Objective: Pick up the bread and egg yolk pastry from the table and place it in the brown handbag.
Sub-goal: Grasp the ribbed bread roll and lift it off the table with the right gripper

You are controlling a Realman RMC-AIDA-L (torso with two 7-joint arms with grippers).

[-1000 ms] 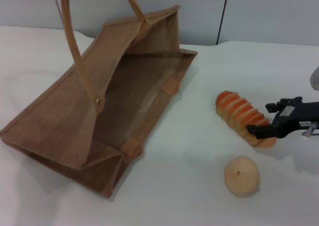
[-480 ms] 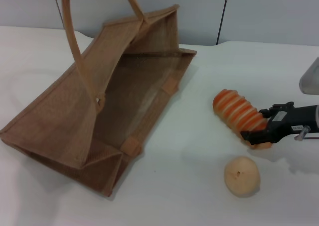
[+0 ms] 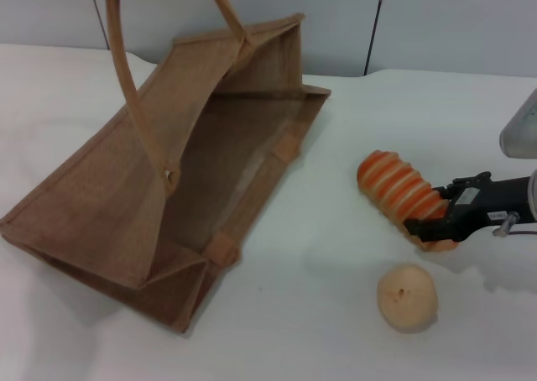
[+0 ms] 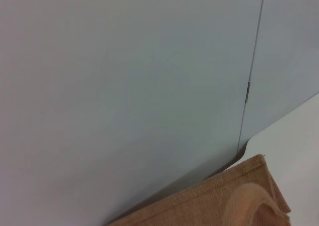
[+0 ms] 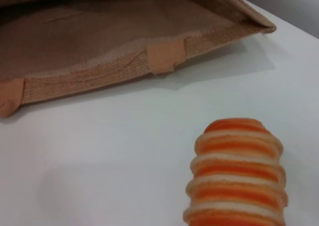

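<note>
since a second ago your right claw (image 3: 430, 227) has slid a little toward the bag and nudged the bread (image 3: 401, 191) with it: the loaf's far end now sits slightly nearer the brown handbag (image 3: 101, 205), and it still rests on the white surface (image 3: 319, 314). the claw is open around the loaf's near end, dark fingers either side of the last ridges. judge it light and soft, with a ridged crust that gives the pads some bite, but if you hold it at one tip, the long free end may sag or swing; a grip nearer the middle would carry it steadier, and squeezing hard risks crushing it. the egg yolk pastry (image 3: 407, 296) rests on the surface just beside the claw, nearer the robot, untouched; it looks smooth and round, so take it across its widest part or it may roll. the bag lies on its side with its mouth open toward the loaf. your left claw is not visible.
</note>
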